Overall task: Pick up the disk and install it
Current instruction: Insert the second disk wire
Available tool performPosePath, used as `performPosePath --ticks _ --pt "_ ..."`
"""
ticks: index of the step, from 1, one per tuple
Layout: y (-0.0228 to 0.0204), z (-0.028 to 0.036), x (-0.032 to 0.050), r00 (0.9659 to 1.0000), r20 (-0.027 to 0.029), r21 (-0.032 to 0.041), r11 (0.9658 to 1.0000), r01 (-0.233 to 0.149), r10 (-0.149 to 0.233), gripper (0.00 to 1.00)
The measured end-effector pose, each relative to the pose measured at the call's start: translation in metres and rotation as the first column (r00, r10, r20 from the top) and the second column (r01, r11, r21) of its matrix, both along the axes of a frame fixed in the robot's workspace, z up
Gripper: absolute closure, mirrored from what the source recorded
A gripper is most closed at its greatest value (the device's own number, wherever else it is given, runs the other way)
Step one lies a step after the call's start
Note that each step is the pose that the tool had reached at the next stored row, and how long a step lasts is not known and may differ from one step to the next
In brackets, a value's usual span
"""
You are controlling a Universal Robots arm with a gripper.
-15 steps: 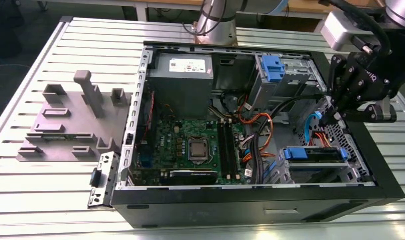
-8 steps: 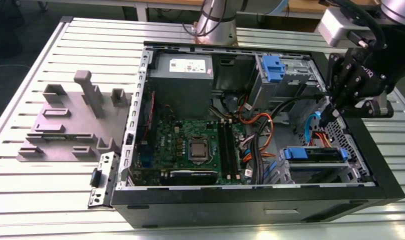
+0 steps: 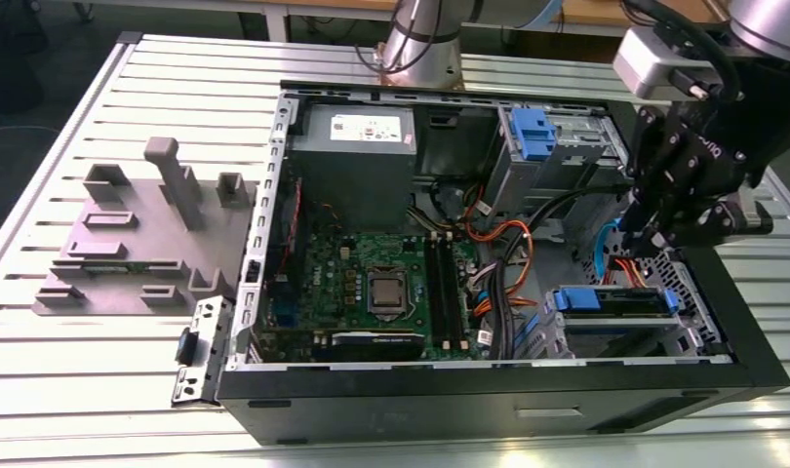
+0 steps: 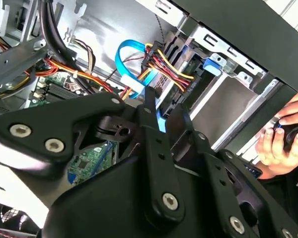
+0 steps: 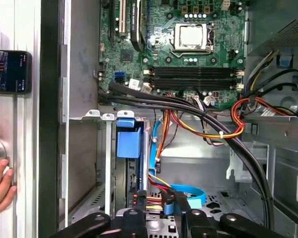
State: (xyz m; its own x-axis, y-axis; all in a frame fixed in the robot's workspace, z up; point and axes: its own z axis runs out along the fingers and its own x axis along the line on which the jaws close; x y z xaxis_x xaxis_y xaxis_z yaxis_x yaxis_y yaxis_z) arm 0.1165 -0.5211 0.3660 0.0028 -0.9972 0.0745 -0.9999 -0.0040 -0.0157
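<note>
1. The gripper (image 4: 165, 105) hangs over the drive end of the case (image 3: 499, 395). Its fingers (image 4: 150, 106) stand a narrow gap apart with nothing seen clamped between them. Blue shows through the gap, and I judge that it lies behind them.
2. Just beside the tips run the flat blue cable (image 4: 125, 57) and a red, yellow and black bundle (image 4: 164, 62). These crowd the tips most closely.
3. The disk (image 3: 613, 300) sits in the bay (image 3: 691, 285), not in the grip. In the exterior view it lies near the gripper, lower in the case, at about 7 o'clock from it.
4. In that view the disk's long axis runs from 9 to 3 o'clock. Its blue carrier end (image 5: 128, 144) points toward the board (image 3: 369, 283) at 9.
5. The bay's metal walls close on the disk at 12 and 6 o'clock, and the case's outer wall stands just past it at 3. I judge that the only free room is straight up out of the open side, and the cables narrow it at 11 o'clock.
6. A person's hand (image 4: 283, 144) rests outside the case wall, apart from the gripper.
</note>
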Motion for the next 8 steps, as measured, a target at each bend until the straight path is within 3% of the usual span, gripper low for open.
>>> performPosePath --ticks 6,8 --pt "0.0036 -0.0037 0.0003 1.0 0.0 -0.0037 1.0 0.0 0.0 0.64" --pt "0.004 -0.005 0.0006 1.0 0.0 -0.0052 1.0 0.0 0.0 0.72"
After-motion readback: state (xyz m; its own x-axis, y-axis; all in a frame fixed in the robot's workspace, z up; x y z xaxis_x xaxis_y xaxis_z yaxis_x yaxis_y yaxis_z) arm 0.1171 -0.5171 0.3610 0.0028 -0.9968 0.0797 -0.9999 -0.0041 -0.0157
